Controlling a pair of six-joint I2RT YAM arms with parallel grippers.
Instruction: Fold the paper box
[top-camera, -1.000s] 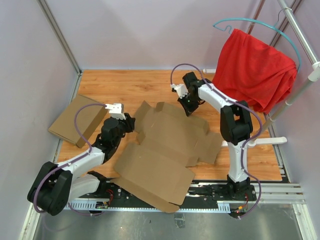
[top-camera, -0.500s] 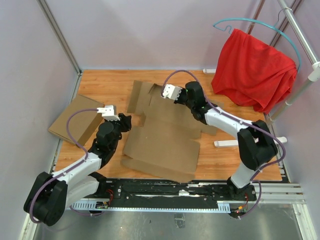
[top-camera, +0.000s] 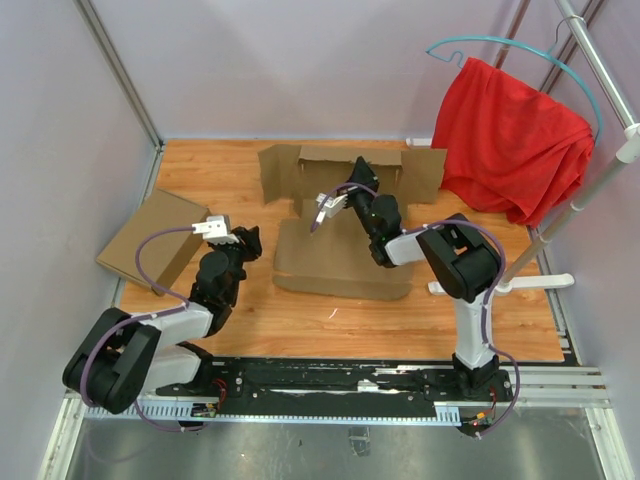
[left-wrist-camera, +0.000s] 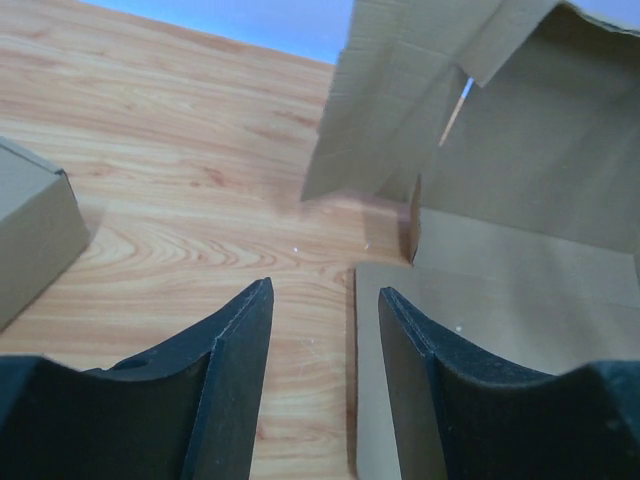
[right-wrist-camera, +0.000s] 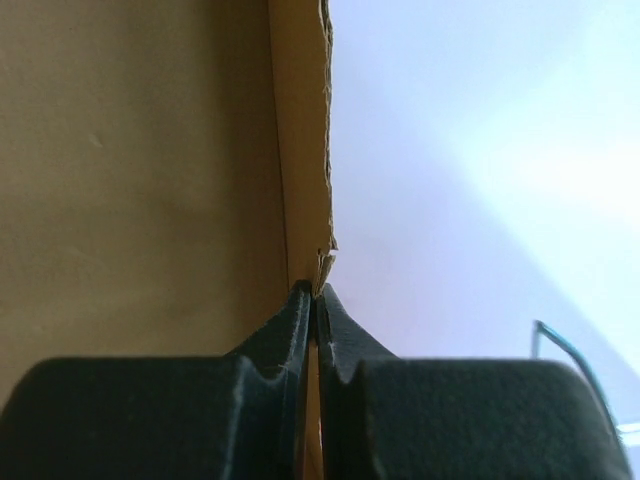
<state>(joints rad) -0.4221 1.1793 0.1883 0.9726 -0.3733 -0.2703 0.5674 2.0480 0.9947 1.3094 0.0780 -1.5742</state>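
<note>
The paper box (top-camera: 330, 262) has been dragged back across the tabletop (top-camera: 210, 165), its far flaps now standing.
The right claw (right-wrist-camera: 314, 292) is pinching the raised cardboard edge; the left claw (left-wrist-camera: 322, 292) has spread wider, empty, just beside the box's left edge.

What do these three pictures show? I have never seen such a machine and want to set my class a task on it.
Two robot arms are bolted at the near edge of a wooden table, each ending in a two-finger gripper. The wide picture comes from a fixed camera above and behind them; the other two come from cameras on the wrists, showing their own black fingers. On the table lies the paper box, a cut cardboard sheet, part flat, part standing up at the back. The right gripper is shut on its edge. The left gripper is open and holds nothing. A finished cardboard box lies at the left; a red cloth hangs at the right.
</note>
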